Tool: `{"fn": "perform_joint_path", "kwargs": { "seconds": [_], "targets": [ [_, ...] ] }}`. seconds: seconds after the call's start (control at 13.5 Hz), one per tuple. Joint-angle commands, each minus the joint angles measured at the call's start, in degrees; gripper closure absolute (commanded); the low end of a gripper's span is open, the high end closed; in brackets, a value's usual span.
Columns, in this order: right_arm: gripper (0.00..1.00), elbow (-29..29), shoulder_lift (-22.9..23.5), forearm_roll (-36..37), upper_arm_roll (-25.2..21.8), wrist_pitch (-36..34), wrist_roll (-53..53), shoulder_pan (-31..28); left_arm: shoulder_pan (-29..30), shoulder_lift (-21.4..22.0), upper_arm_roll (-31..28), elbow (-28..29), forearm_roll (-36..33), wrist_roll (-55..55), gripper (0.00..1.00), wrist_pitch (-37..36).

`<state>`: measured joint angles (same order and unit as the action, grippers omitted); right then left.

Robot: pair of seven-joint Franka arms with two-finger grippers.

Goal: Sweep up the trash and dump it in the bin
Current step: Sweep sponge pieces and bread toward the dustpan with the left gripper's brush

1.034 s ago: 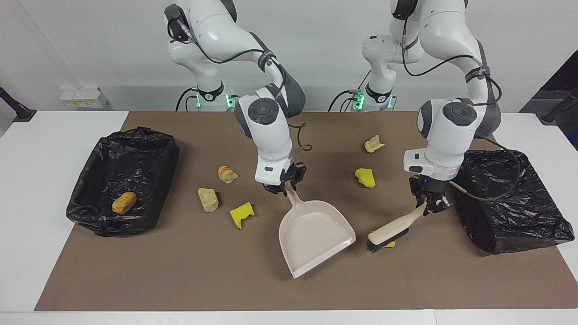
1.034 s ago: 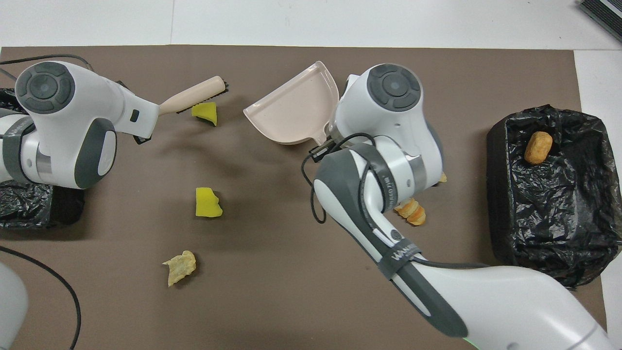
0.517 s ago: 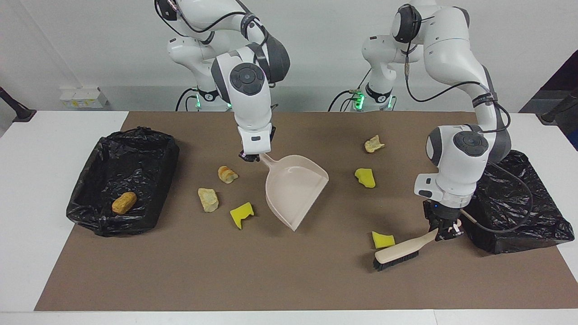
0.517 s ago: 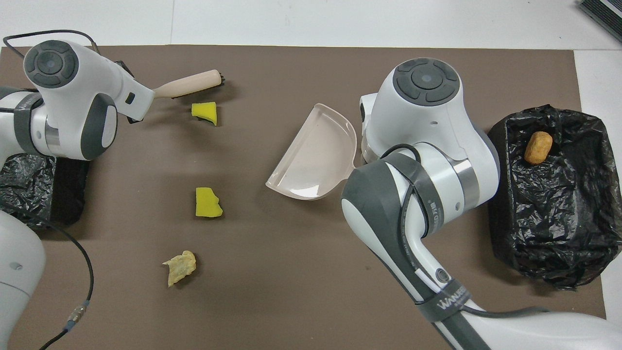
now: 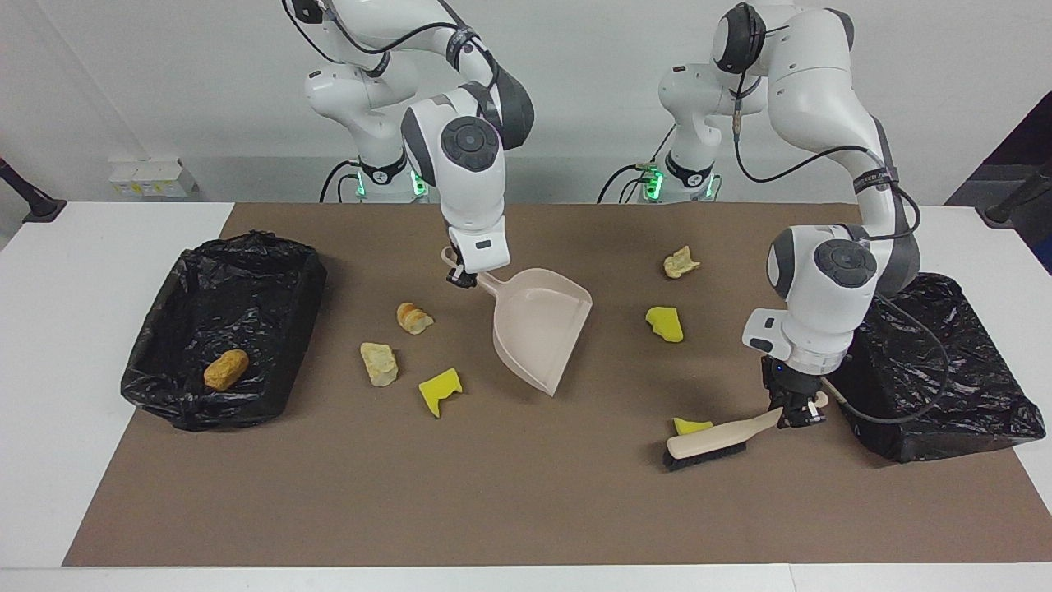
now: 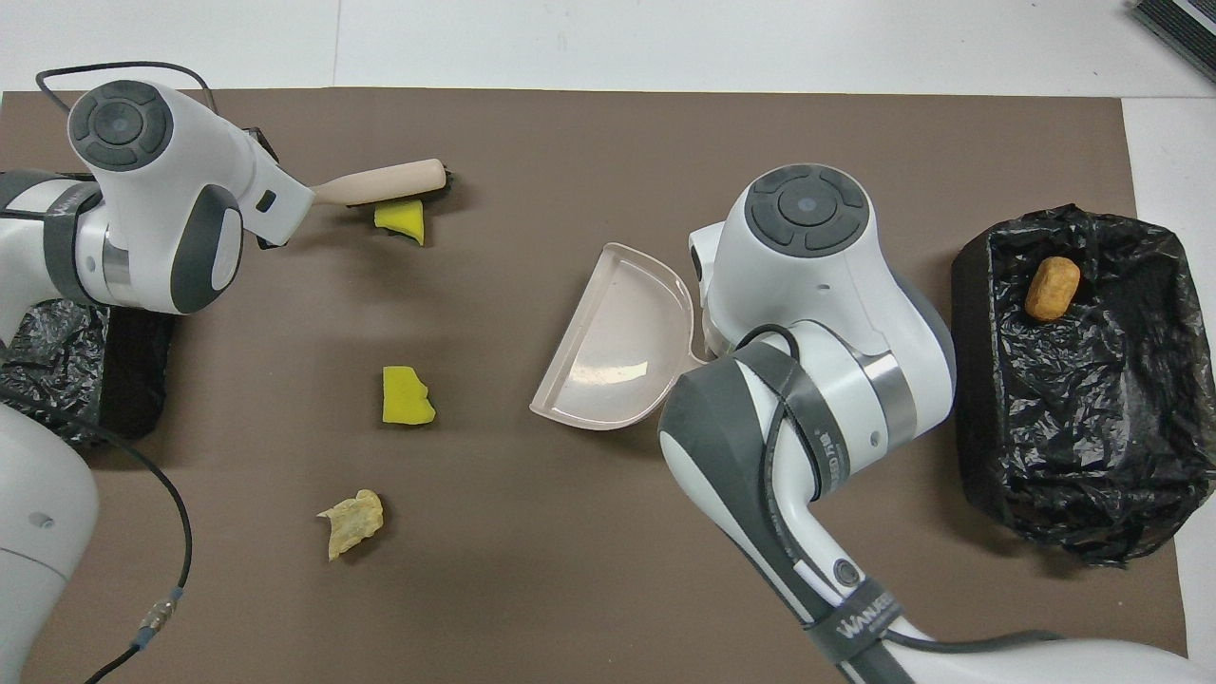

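My right gripper [image 5: 462,278] is shut on the handle of the beige dustpan [image 5: 538,329], which hangs tilted and empty over the middle of the mat, also seen from above as the dustpan [image 6: 617,347]. My left gripper [image 5: 795,415] is shut on the handle of the brush [image 5: 711,444], whose bristles rest on the mat against a yellow chunk of trash [image 5: 689,425]. More trash lies loose: a yellow chunk [image 5: 664,323], a beige piece [image 5: 680,262], a bread piece [image 5: 413,317], a beige lump [image 5: 379,363] and a yellow chunk [image 5: 440,390].
A black-lined bin [image 5: 279,279] at the right arm's end holds one orange-brown piece [image 5: 225,369]. A second black-lined bin [image 5: 945,386] stands at the left arm's end, close beside my left wrist. A brown mat [image 5: 509,501] covers the white table.
The right gripper lifted the dustpan off the mat, drew it toward the robots and tilted it. The left gripper carried the brush off the yellow chunk, then back against it.
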<state>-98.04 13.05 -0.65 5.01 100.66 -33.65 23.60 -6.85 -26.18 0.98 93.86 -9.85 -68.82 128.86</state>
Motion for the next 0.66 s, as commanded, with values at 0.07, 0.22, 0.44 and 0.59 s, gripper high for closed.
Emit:
{"fn": "perform_joint_path", "kwargs": {
  "seconds": [0.07, 0.22, 0.44, 0.59],
  "targets": [
    [1.00, -4.44, -2.51, 0.04, 0.44, 2.44, -2.46, 1.63, -0.80, 13.67, -0.10, 18.85, -0.78, 0.61, 1.00, 0.42],
    [1.00, -4.88, -2.59, 0.13, 0.36, 2.26, -6.23, 0.93, -0.89, 17.56, 0.07, 24.77, -0.70, 2.89, 1.00, 0.26],
    [1.00, -9.25, -2.68, 0.13, 0.36, 5.67, -4.94, 2.15, -2.99, 21.86, 0.25, 25.84, -0.26, 9.47, 1.00, -2.10],
    [1.00, -10.77, -3.39, 0.21, 0.44, 8.76, -6.51, 2.24, -3.87, 25.46, 0.42, 26.20, -0.08, 18.05, 1.00, -12.78]
  ]
}}
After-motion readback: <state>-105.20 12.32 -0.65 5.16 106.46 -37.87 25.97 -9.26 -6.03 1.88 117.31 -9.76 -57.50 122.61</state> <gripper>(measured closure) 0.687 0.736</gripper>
